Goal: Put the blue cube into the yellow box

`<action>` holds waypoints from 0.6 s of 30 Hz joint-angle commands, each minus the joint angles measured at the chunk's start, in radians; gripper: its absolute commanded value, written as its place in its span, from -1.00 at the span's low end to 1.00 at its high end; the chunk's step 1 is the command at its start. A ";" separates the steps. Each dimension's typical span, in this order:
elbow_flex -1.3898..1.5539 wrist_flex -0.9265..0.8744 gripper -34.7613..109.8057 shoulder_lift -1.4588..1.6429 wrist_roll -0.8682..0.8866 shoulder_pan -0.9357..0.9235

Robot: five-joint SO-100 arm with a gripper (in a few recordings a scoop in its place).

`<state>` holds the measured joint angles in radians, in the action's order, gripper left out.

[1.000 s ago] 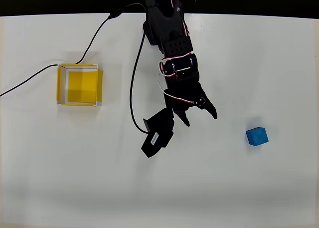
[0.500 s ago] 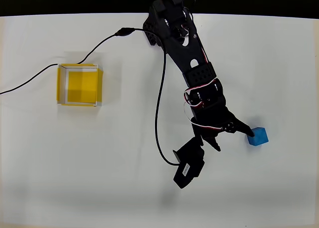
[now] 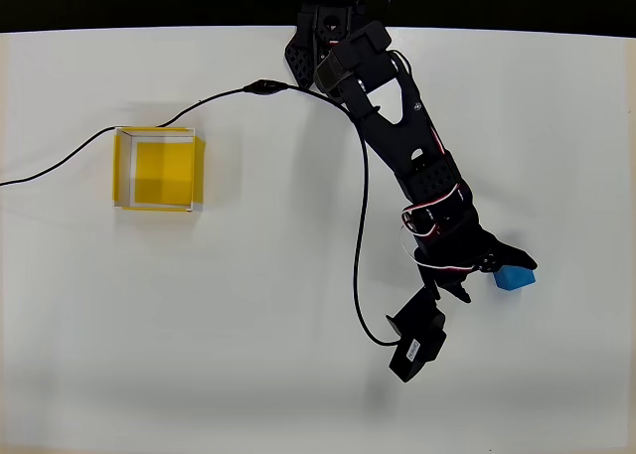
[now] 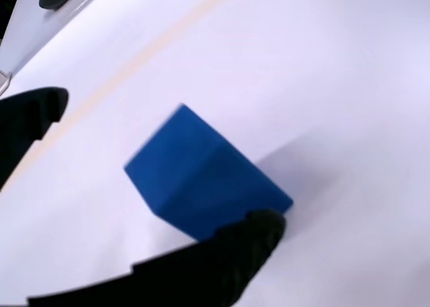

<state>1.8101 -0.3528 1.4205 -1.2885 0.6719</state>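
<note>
A: Where is the blue cube [image 3: 517, 277]?

B: On the white tabletop [image 3: 199, 325], at the right side of the overhead view, well apart from the yellow box [image 3: 159, 168], which sits open-topped at the left with its pale rims showing.

A: And the gripper [image 3: 494, 271]?

B: The black arm [image 3: 397, 146] reaches from the top edge of the tabletop diagonally down to the right, and the gripper is right at the cube. Its jaws are spread wide. In the overhead view one finger [image 3: 515, 259] lies over the cube's upper edge and the other [image 3: 457, 291] points down to the left of it, clear of the cube.

A: Does it have hold of the cube?

B: No. In the wrist view the blue cube [image 4: 201, 176] rests on the tabletop between the two fingers. One fingertip [image 4: 259, 230] is at its lower corner, seemingly touching or nearly so, while the other [image 4: 33, 112] stands off at the left edge with bare tabletop between it and the cube. The cube looks slightly blurred there.

A: Anything else on the tabletop?

B: A black cable [image 3: 199, 104] runs from the arm's base leftward past the top of the yellow box and off the left edge. Another cable [image 3: 360, 245] loops down beside the arm to the black camera module [image 3: 417, 340] hanging off the wrist.
</note>
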 commanded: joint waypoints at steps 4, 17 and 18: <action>-0.132 0.046 0.22 -0.018 0.060 0.051; -0.268 0.052 0.11 -0.198 0.071 0.081; -0.270 0.052 0.09 -0.204 0.067 0.086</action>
<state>1.6460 -0.3252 1.1720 -1.1996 0.7302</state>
